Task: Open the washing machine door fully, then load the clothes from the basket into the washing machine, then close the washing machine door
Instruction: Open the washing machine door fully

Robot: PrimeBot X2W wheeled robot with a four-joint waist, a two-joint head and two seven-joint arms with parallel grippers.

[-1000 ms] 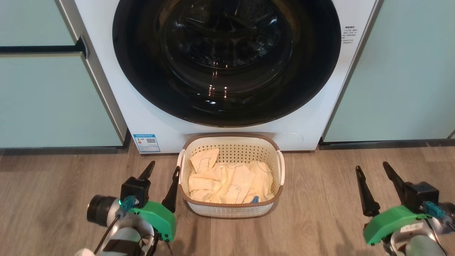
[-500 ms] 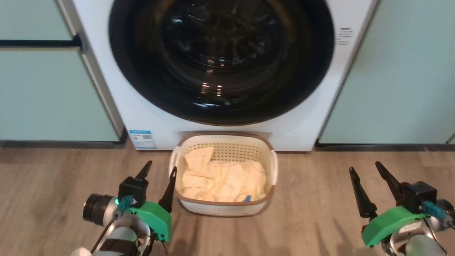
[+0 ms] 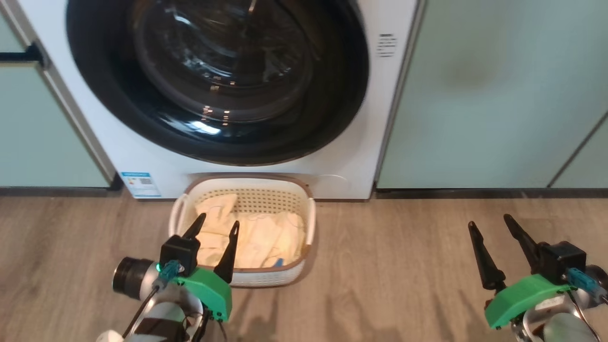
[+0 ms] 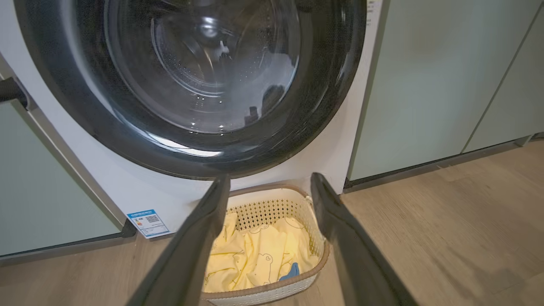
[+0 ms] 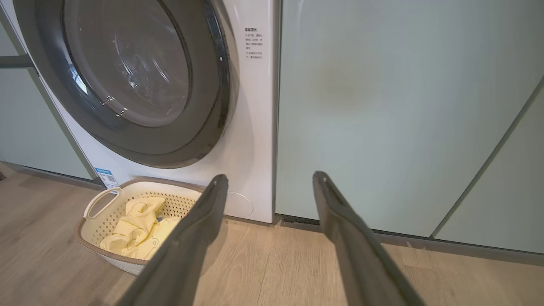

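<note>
The washing machine [image 3: 351, 156] stands straight ahead, its round black door [image 3: 218, 80] lying flush against the white front. On the floor before it sits the cream basket [image 3: 311, 223], holding pale yellow clothes [image 3: 266, 237] and a small blue piece [image 4: 292, 270]. My left gripper [image 3: 219, 220] is open and empty, hovering in front of the basket's near left corner. In the left wrist view its fingers [image 4: 335, 221] frame the basket [image 4: 272, 293]. My right gripper [image 3: 489, 220] is open and empty over bare floor, well to the right of the basket.
Pale green cabinet doors [image 3: 489, 95] flank the machine on both sides. A dark bar handle [image 3: 19, 56] crosses the left cabinet. A blue label [image 3: 140, 184] marks the machine's lower left corner. Wood floor [image 3: 394, 266] spreads between basket and right gripper.
The head camera has swung to the right, so the machine and basket sit further left in the picture. Both grippers stay open at the same spots in the view.
</note>
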